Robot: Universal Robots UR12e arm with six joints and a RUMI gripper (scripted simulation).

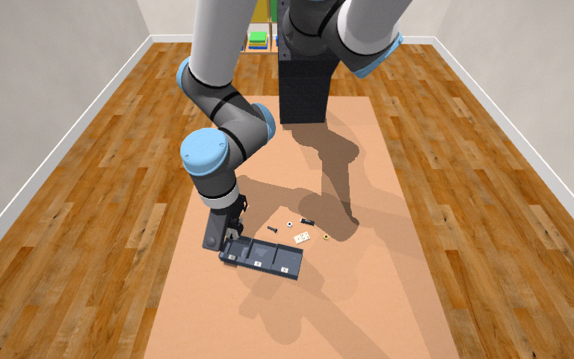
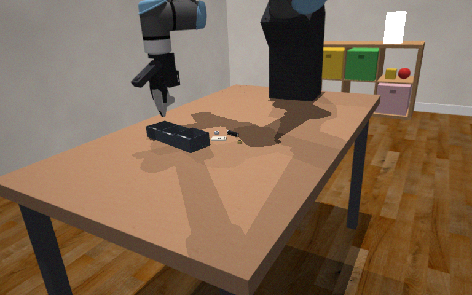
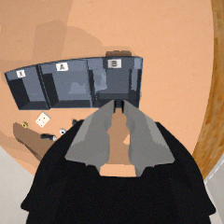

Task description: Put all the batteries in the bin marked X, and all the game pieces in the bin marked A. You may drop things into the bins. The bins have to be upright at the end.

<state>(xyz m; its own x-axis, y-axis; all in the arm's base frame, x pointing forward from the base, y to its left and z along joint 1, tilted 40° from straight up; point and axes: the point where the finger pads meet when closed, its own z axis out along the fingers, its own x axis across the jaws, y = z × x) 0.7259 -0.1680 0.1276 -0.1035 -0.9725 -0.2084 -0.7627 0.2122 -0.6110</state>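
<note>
A dark three-compartment bin tray (image 1: pixel 261 256) lies on the table; it also shows in the exterior view (image 2: pixel 176 135). In the wrist view its bins read X (image 3: pixel 25 91), A (image 3: pixel 70 84) and B (image 3: pixel 117 81). My gripper (image 3: pixel 119 101) (image 2: pixel 162 112) is shut and empty, hanging a little above the B end of the tray (image 1: pixel 232 233). A black battery (image 1: pixel 307 221) and a white domino (image 1: pixel 301 238) lie on the table beyond the tray's X end. The domino also shows in the wrist view (image 3: pixel 42 119).
A small black bolt (image 1: pixel 272 229), a white ring (image 1: pixel 289 224) and a yellow nut (image 1: pixel 326 236) lie near the battery and domino. The robot's dark base block (image 1: pixel 302 90) stands at the far end of the table. A shelf with coloured boxes (image 2: pixel 369 64) stands off the table.
</note>
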